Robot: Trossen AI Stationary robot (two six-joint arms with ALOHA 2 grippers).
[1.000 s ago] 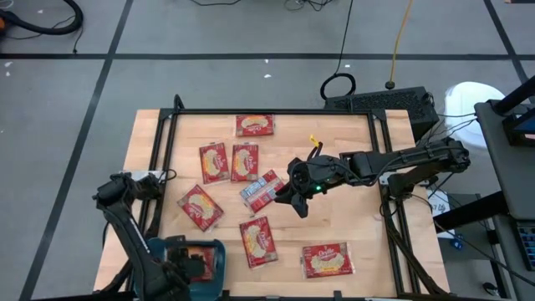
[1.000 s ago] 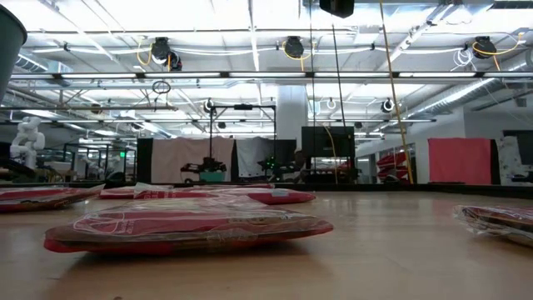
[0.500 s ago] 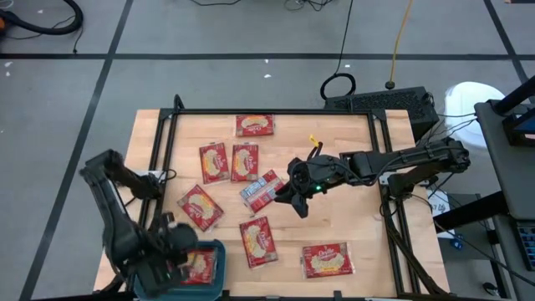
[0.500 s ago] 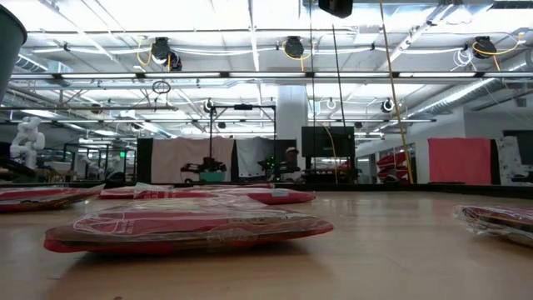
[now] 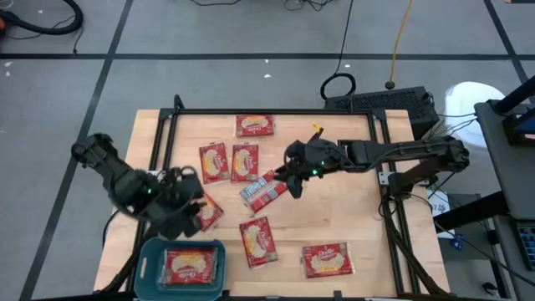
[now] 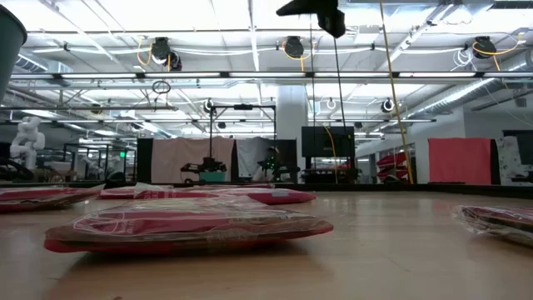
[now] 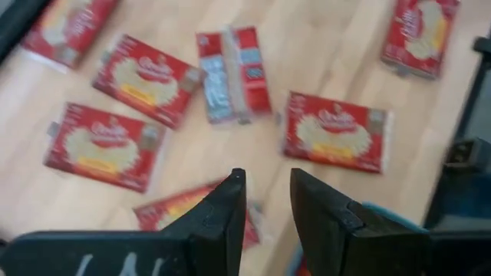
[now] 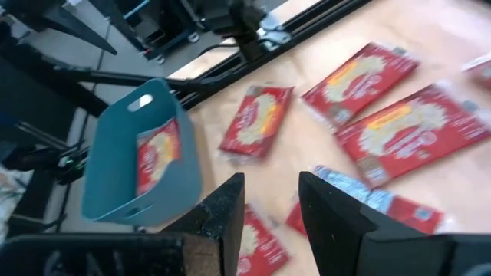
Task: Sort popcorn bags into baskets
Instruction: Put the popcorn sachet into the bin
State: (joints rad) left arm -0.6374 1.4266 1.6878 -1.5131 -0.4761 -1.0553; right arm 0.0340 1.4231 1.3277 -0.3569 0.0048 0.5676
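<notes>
Hovering above the packet showing its blue-white side (image 5: 261, 191) at mid-counter, the right gripper (image 5: 292, 174) has its fingers narrowly apart and empty. The left gripper (image 5: 188, 213), also slightly parted and empty, hangs over a red popcorn bag (image 5: 201, 207) just beyond the teal basket (image 5: 150, 251), which holds one bag (image 5: 185, 266). Other red bags lie scattered on the counter (image 5: 351, 209).

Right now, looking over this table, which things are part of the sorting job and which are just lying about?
Part of the job:
- popcorn bags spread over the table
- teal basket, one bag already inside
- left end effector and right end effector, both empty and open above the bags

Just lying about:
- black cable loop on the floor
- yellow cord
</notes>
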